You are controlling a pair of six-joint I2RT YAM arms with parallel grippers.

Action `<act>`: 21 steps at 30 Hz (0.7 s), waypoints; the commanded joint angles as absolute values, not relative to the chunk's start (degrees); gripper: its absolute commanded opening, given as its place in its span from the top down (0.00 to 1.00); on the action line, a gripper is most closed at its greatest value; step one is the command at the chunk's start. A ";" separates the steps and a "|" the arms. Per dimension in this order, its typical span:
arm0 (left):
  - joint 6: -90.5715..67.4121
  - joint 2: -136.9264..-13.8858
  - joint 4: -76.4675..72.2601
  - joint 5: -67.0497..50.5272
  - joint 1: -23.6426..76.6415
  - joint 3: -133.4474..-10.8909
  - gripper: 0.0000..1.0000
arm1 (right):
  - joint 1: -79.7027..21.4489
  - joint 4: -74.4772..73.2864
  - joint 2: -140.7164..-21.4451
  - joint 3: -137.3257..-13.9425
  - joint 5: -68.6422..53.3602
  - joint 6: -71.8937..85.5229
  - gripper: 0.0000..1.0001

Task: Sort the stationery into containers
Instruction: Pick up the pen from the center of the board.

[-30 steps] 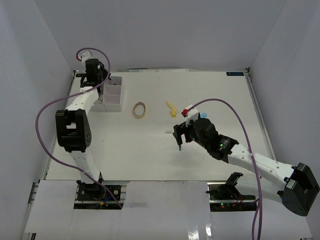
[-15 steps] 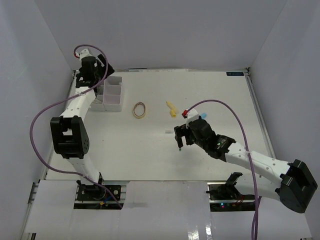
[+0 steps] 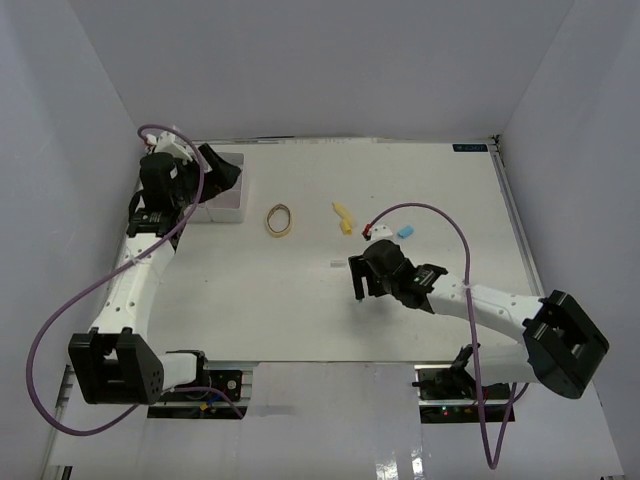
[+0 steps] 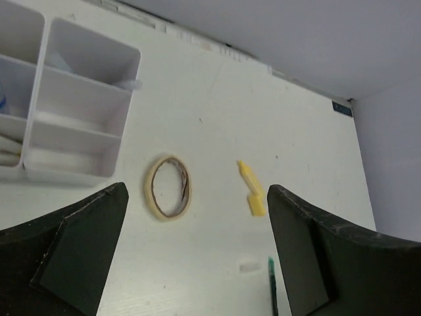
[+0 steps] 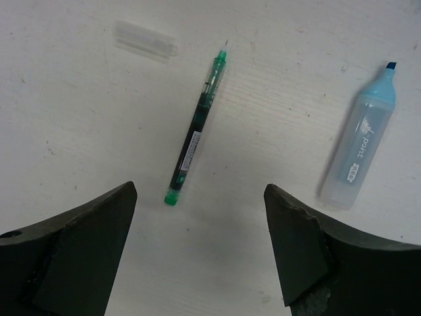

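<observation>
The white organizer tray (image 4: 79, 99) (image 3: 228, 212) stands at the far left, with pale items in some compartments. My left gripper (image 4: 196, 191) (image 3: 218, 172) hangs open beside it, nothing between its fingers. Beyond it lie a tan ring (image 4: 169, 187) (image 3: 279, 219) and a yellow marker (image 4: 252, 189) (image 3: 344, 217). My right gripper (image 5: 199, 191) (image 3: 362, 283) is open low over a green pen (image 5: 196, 131) (image 4: 272, 283), which lies flat just ahead of the fingertips. A light blue highlighter (image 5: 358, 151) (image 3: 405, 231) rests to the pen's right.
A clear pen cap (image 5: 146, 39) (image 3: 335, 264) lies loose on the table near the green pen's tip. White walls close in the table on the left, back and right. Purple cables loop from both arms.
My left gripper has opened and drawn back from above the tray, its elbow dropping toward the near edge. The right gripper has moved lower and stays over the green pen.
</observation>
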State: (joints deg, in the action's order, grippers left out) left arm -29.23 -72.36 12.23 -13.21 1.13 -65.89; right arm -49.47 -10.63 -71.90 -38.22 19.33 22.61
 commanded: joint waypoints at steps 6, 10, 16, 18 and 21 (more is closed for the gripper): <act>-25.58 -65.92 15.38 -17.23 1.93 -51.07 0.02 | -49.31 -12.39 -80.32 -42.79 19.95 28.56 0.25; -24.88 -66.18 15.03 -17.14 2.11 -49.31 0.02 | -49.31 -13.27 -83.49 -44.30 20.30 29.09 0.30; -24.43 -67.23 14.15 -18.89 2.46 -47.55 0.02 | -49.31 -12.75 -86.13 -44.30 20.83 29.97 0.39; -24.61 -67.50 14.24 -19.25 2.81 -47.37 0.02 | -49.31 -12.92 -86.92 -44.21 21.70 30.32 0.43; -24.87 -67.50 14.24 -19.34 2.99 -46.94 0.02 | -49.39 -13.62 -88.68 -44.56 22.50 30.41 0.45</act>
State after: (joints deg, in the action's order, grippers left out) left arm -25.45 -68.10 15.16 -17.74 2.55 -47.94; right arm -49.47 -12.97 -86.89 -43.31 20.62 28.99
